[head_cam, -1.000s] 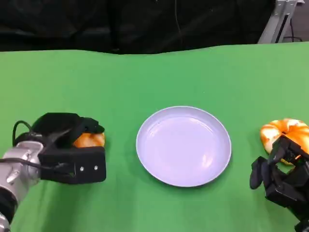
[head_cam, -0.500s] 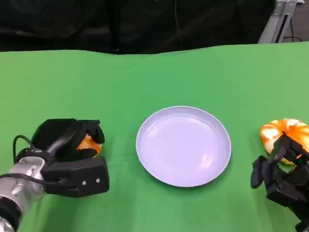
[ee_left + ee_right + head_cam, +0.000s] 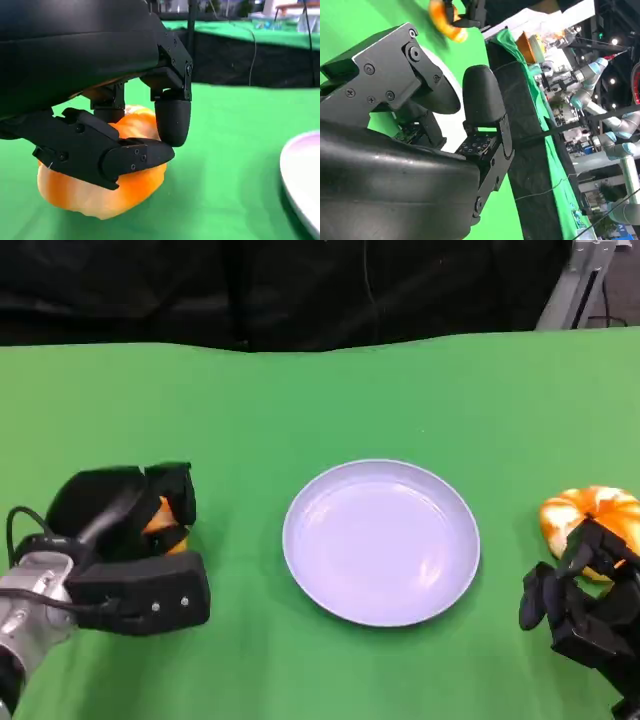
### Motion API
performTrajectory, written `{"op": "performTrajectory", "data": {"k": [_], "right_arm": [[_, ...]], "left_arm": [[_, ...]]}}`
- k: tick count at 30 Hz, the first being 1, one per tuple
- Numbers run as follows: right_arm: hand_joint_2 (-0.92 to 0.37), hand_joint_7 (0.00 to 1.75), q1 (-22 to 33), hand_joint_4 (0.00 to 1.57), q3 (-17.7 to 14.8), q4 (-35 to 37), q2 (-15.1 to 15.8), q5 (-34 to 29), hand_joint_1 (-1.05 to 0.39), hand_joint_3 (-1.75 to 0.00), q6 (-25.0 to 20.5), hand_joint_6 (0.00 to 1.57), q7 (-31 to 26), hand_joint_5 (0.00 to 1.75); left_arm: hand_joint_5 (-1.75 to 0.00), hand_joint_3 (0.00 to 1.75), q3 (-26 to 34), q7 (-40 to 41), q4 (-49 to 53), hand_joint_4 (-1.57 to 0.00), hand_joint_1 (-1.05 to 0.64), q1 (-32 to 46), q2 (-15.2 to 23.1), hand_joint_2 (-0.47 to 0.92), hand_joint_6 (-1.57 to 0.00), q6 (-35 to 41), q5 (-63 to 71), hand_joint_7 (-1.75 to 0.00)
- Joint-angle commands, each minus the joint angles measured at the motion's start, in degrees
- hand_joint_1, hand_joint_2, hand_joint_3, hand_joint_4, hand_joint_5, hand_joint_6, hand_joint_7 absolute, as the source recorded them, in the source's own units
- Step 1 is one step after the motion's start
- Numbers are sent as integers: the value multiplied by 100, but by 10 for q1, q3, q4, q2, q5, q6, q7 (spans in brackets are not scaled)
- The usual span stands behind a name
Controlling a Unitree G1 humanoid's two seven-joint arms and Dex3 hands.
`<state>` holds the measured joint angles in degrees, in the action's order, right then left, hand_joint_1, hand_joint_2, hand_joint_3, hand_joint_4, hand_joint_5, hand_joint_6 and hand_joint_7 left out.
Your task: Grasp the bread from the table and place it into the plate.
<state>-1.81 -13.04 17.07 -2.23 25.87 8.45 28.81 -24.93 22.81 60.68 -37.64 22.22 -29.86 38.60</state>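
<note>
Two breads: left hand (image 3: 120, 540) grips one (image 3: 105, 185); right hand (image 3: 585, 605) seemingly empty, open; one plate (image 3: 380, 540).

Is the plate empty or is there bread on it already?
Empty. The plate shows only its bare surface; one bread sits under the left hand, another bread lies by the right hand.

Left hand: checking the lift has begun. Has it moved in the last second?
Yes. The left hand rose a little, with only a slight shift sideways.

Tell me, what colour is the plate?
The plate is pale lavender, almost white. It shows best in the head view, in the middle of the green table.
</note>
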Motion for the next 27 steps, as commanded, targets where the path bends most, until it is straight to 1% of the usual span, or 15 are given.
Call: {"op": "performTrajectory", "data": {"k": [1,6,8,9,11,15,18,21,24,27], "right_arm": [[-44,171,4,92,-4,-2,11,3,-6,-145,2,76,3,175],[-44,170,5,92,-4,-5,9,3,-5,-145,0,77,-1,175],[-44,170,5,92,-3,-4,9,3,-5,-145,2,77,1,175],[-44,170,5,92,-4,-3,9,3,-5,-146,3,77,2,175],[-44,170,4,93,-4,-2,10,5,-5,-146,2,77,4,175],[-44,171,3,93,-4,0,11,3,-5,-146,0,77,1,175],[-44,171,3,93,-4,-1,10,2,-5,-146,-1,77,-2,175],[-44,171,3,93,-5,-1,9,2,-4,-146,-1,77,-3,175],[-43,171,3,93,-4,-2,9,2,-5,-146,-1,76,-3,175],[-43,171,3,93,-3,-1,7,2,-5,-145,0,76,-2,175]], "left_arm": [[-175,58,11,-19,-29,-69,-8,-5,19,78,-59,-11,-13,-170],[-175,51,17,-26,-64,-70,-4,-2,25,80,-66,-21,-16,-159],[-175,50,19,-23,-80,-70,-3,-1,26,80,-67,-23,-12,-157],[-175,49,20,-23,-87,-69,-3,0,27,81,-65,-22,-11,-163],[-175,49,23,-28,-102,-69,-2,2,26,81,-63,-23,-13,-166],[-175,48,29,-42,-125,-68,-4,4,23,82,-62,-21,-17,-166],[-175,45,26,-56,-146,-67,-6,-2,14,84,-62,-16,-14,-163],[-175,44,23,-60,-159,-66,-5,-6,7,85,-59,-11,-8,-168],[-175,43,12,-68,-167,-66,-4,-22,-11,84,-56,-9,1,-173],[-175,36,4,-82,-169,-64,-6,-35,-30,84,-54,-5,3,-175]]}}
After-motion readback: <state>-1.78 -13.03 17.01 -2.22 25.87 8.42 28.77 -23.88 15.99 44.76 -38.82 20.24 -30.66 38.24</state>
